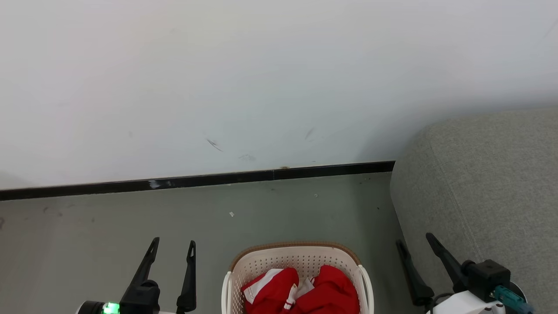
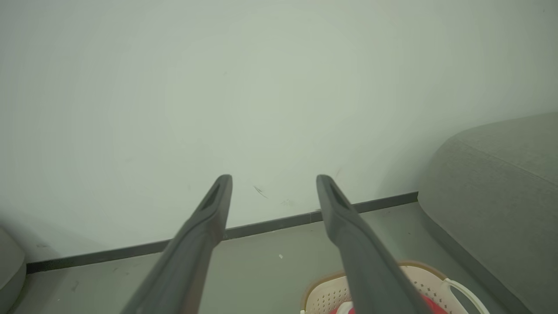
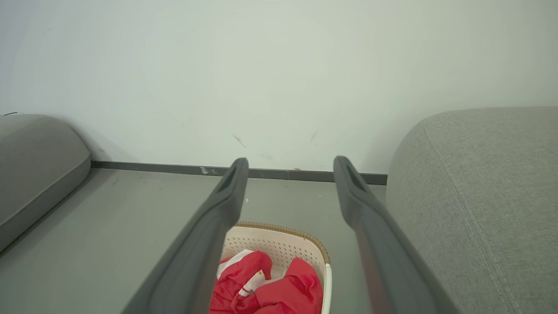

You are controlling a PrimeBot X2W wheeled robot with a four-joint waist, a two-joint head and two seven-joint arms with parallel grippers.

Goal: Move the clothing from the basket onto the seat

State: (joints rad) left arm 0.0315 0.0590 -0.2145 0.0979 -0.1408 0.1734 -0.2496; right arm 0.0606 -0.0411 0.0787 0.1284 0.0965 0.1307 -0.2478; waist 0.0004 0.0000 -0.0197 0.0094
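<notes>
Head view: left pincer (image 1: 174, 240) and right pincer (image 1: 414, 238) gape (empty).

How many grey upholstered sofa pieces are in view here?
2. One sofa stands just right of the basket; a second sofa sits across the floor, at the right wrist view's left edge. Both are cropped, so more may be hidden.
</notes>
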